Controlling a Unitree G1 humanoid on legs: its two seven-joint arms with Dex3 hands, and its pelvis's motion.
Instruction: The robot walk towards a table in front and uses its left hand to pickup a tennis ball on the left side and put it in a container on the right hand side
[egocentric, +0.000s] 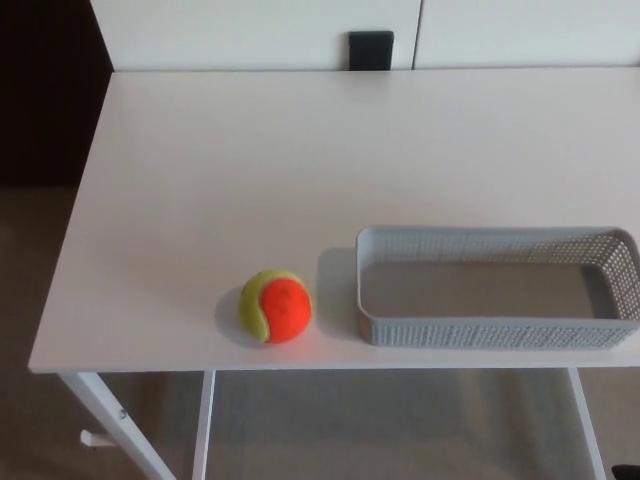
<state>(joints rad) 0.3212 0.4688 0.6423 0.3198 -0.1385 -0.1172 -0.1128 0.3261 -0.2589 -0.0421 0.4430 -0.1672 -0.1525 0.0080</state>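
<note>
Two hands to list, left hand and right hand: neither shows in my head view, so I cannot tell whether my fingers are spread, pressed together or pinching anything. One ball (275, 306), part yellow-green and part orange, resting on the table (300, 170) near its front edge, left of centre, with nothing touching it from above or the side. One basket (480, 333), grey plastic, long and shallow with perforated walls, lying on the same table just beside the ball on its right, a narrow gap between them; its grey bottom is in plain view and its right end reaches the picture's edge. Table top white, with white legs (110, 415) showing below the front edge. One small black rectangle (370, 50) at the table's far edge, set against white panels (250, 30); what it is I cannot tell. One floor (40, 260), dull brown, to the left and below.
</note>
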